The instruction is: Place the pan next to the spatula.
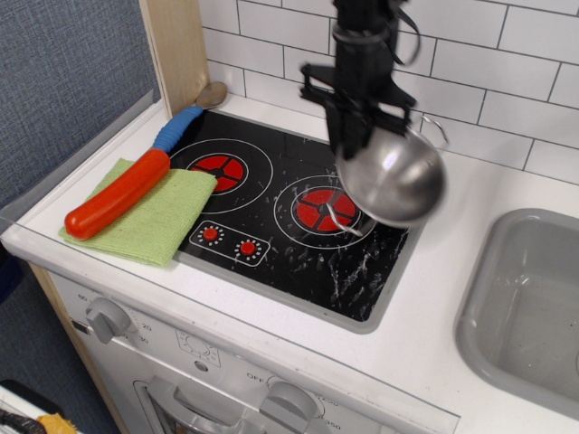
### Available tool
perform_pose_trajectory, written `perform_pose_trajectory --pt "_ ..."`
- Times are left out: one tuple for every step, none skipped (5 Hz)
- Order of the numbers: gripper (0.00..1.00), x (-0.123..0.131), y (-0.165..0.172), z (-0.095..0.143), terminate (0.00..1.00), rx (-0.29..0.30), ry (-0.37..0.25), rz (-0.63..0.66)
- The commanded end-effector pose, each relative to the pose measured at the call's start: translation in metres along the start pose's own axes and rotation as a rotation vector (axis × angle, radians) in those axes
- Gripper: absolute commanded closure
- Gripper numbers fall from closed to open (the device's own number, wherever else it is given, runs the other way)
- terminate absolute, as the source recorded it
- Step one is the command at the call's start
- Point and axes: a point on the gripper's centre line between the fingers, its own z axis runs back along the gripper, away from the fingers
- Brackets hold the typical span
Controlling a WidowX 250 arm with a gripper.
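The pan (pixel 395 177) is a shiny steel bowl with wire loop handles. It hangs tilted in the air above the right burner (pixel 327 208) and the stove's right edge. My gripper (pixel 355 145) is shut on the pan's back-left rim and holds it up. The spatula (pixel 136 177), with red handle, blue section and tan end, lies diagonally at the left, partly on a green cloth (pixel 154 217) and reaching toward the back corner. The pan is well to the right of the spatula.
The black stovetop (pixel 280 212) has a left burner (pixel 215 169) and two red knobs (pixel 226 240). A grey sink (pixel 534 307) lies at the right. A wooden post (pixel 176 50) and tiled wall stand behind.
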Motion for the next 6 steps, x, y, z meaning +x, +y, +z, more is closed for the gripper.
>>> perform_pose_trajectory --pt "1.0 0.001 0.083 0.037 0.0 0.088 -0.043 0.083" --pt "1.0 -0.005 0.109 0.031 0.0 0.121 -0.009 0.099" --pt "1.0 -0.006 0.115 0.016 0.0 0.114 0.014 0.102" --pt "1.0 -0.004 0.115 0.001 0.0 0.131 0.037 0.092" --pt "0.0 -0.004 0.121 -0.008 0.0 0.108 0.031 0.109" --pt "0.0 -0.005 0.119 -0.006 0.0 0.1 0.021 0.099"
